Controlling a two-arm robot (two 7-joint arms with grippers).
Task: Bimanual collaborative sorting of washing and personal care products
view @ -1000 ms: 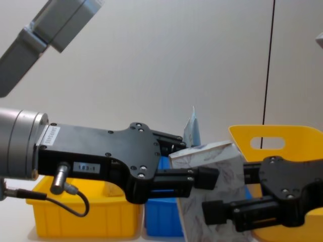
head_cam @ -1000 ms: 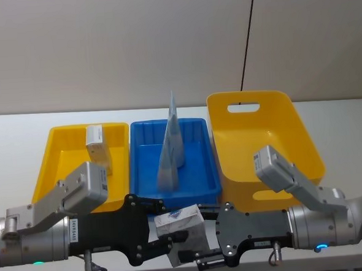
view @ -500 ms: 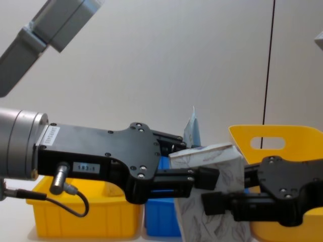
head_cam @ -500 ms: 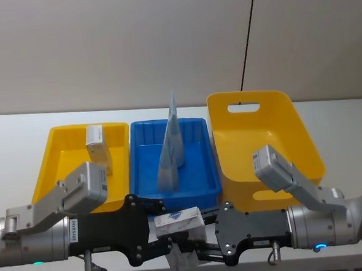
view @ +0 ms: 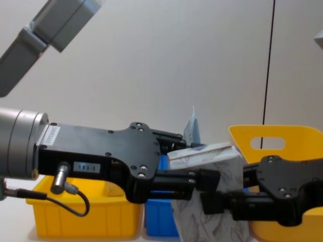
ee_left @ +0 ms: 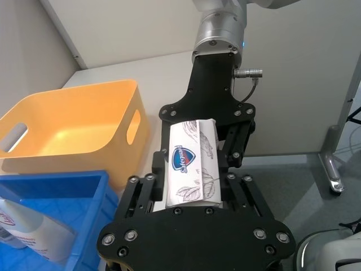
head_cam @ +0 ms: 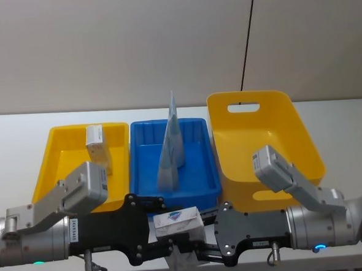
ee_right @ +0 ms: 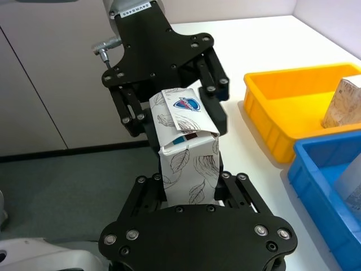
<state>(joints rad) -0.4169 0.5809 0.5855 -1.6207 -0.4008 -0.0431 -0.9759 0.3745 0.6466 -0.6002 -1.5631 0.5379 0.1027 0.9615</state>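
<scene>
Handover of leaf-patterned stiff box point(head_cam: 178, 225) noted, mid-air, above the near edge of the table point(head_cam: 9, 146).

- Left gripper point(ee_left: 194, 183): fingers are closed on the box's upper half, the end bearing the blue shield logo. That end is held level, logo upward.
- Right gripper point(ee_right: 189, 186): it is brought in from the opposite side, nose to nose with the left one. Its fingers are clamped on the box's lower half, just beneath the left gripper's hold.
- The box is thus pinched in two places at once. In the chest view its lower part is seen flat-sided and straight-edged under the right gripper's fingers, as expected of a stiff box.
- The double grip is judged to be a transfer between arms. The receiving gripper is best closed before the giving one lets go, so the box is never left unsupported.

Beyond the grippers three bins are set in a row:
- small yellow bin point(head_cam: 65, 158) past the left gripper, with a small carton point(head_cam: 97, 150) inside;
- blue bin point(head_cam: 198, 171) straight ahead of both, with a pale blue tapered tube point(head_cam: 171, 151) standing upright in it;
- large yellow bin point(head_cam: 261, 137) past the right gripper.

The left arm is giving. The target bin is not fixed.
</scene>
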